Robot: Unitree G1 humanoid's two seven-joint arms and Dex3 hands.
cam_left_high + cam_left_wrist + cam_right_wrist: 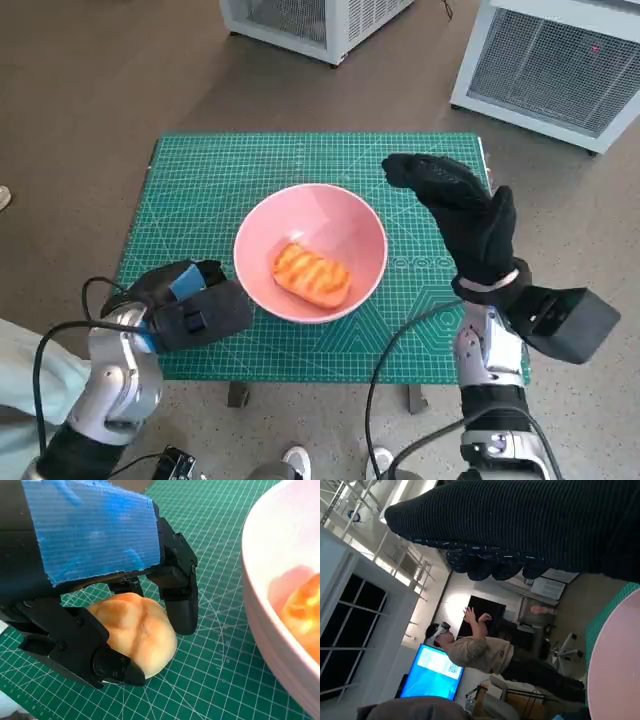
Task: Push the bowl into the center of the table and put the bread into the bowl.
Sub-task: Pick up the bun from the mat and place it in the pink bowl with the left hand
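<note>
A pink bowl (325,210) stands about the middle of the green cutting mat (200,190), with an orange-striped piece of bread (311,274) lying in it. My left hand (195,305) sits low on the mat just left of the bowl. In the left wrist view its fingers (177,587) grip a pale round bun (137,632) that rests on the mat, close to the bowl's wall (260,595). The head view hides this bun under the hand. My right hand (465,215) is raised beside the bowl's right side, fingers stretched out, holding nothing.
Two white ventilated cabinets (545,60) stand on the floor beyond the table. A person's shoes (295,462) show below the near table edge. In the right wrist view a person (480,652) stands by a blue screen (432,672).
</note>
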